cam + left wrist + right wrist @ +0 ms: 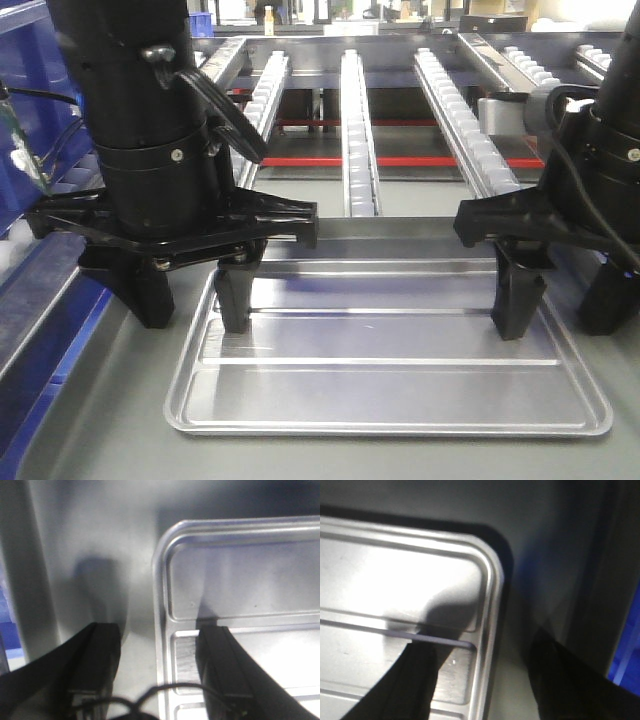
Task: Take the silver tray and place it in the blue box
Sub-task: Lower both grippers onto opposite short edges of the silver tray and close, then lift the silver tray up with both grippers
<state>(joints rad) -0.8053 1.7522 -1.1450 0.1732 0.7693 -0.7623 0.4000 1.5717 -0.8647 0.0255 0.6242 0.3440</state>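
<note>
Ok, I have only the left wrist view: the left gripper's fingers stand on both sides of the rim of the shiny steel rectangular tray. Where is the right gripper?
Observer: The right gripper is open over the opposite rim of the shiny steel tray, one finger inside, one outside.
Operator: Is the tray lifted?
Observer: It appears to lie flat on the grey table.
Operator: And where must it go?
Observer: Part of the large blue plastic box shows left of the left gripper, at the table's edge.
</note>
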